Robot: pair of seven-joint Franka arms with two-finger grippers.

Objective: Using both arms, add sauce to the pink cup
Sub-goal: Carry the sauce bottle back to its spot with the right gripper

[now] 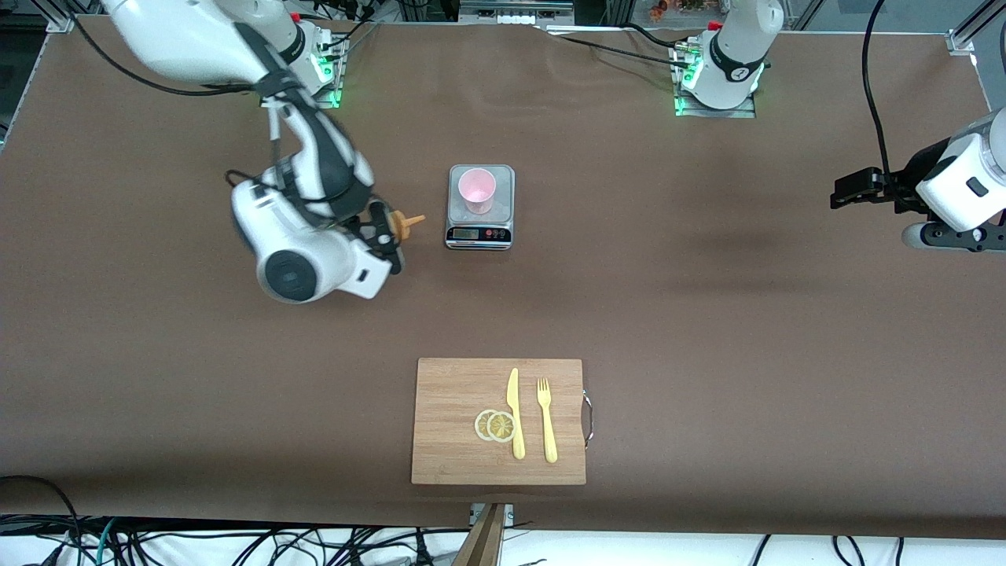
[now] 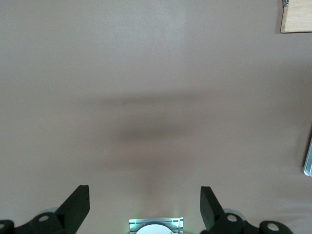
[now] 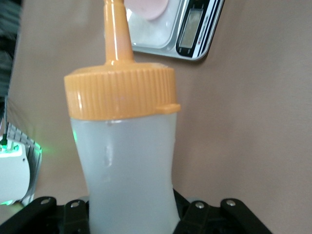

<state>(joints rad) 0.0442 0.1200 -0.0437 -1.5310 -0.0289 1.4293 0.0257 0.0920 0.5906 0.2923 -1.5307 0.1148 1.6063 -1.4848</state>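
A bamboo cutting board (image 1: 471, 456) lies nearest the front camera. The right gripper (image 1: 387, 236), over bare table beside the kitchen scale (image 1: 480, 233), clamps the sauce bottle (image 3: 127, 161), apparently tilted toward the pink cup (image 1: 477, 190) standing on the scale. The left gripper (image 2: 145, 208) waits at the left arm's end, jaws wide and empty.

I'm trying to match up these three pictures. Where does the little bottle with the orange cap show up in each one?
Front view: the sauce bottle is tilted in the right gripper, its nozzle aimed toward the pink cup on the scale.
Left wrist view: not in it; only bare table under the open left gripper.
Right wrist view: the bottle fills the picture.
Shared landmark: the scale.
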